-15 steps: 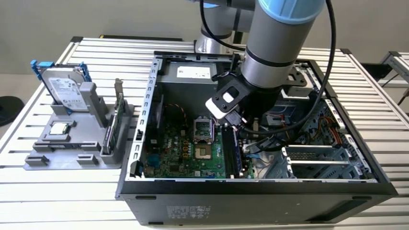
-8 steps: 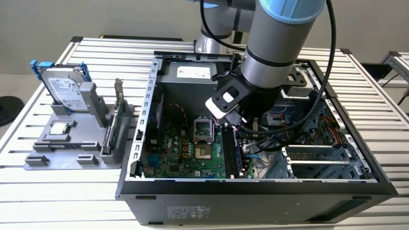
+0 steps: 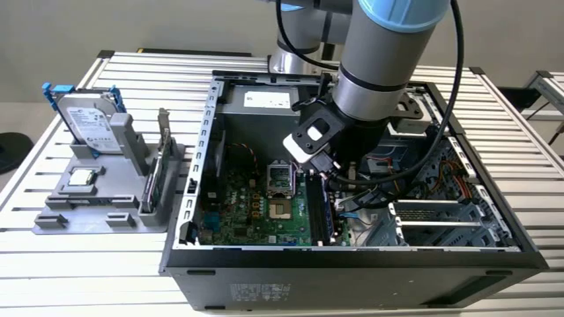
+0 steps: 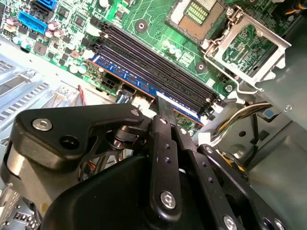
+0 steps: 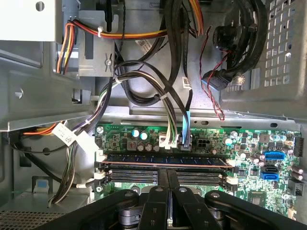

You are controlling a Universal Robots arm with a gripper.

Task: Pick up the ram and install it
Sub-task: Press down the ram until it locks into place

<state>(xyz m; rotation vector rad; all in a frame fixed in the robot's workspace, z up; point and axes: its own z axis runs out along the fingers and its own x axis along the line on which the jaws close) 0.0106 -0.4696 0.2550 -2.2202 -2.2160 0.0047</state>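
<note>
Surface: slatted metal table (image 3: 70, 264), carrying an open computer case (image 3: 352, 264) so the motherboard (image 3: 255, 211) faces upward for access.
Gripper: gripper (image 5: 168, 184) lowered inside the case over the memory slots (image 4: 158, 67); fingers (image 5: 162, 179) drawn close together, apparently nothing between them.
Ram: ram (image 5: 165, 159) lies lengthwise in the outermost slot beside the case wall, blue edge visible in both wrist views (image 4: 144, 81); looks seated, just beyond the fingertips.
Neighbouring slots: empty, dark.
Socket: CPU socket (image 3: 279, 178) open.
Farther off: grey parts holder (image 3: 97, 198) with hard drive (image 3: 88, 122) upright, kept within reach.

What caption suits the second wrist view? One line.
End effector tip at the ram lying in a motherboard memory slot.
</note>
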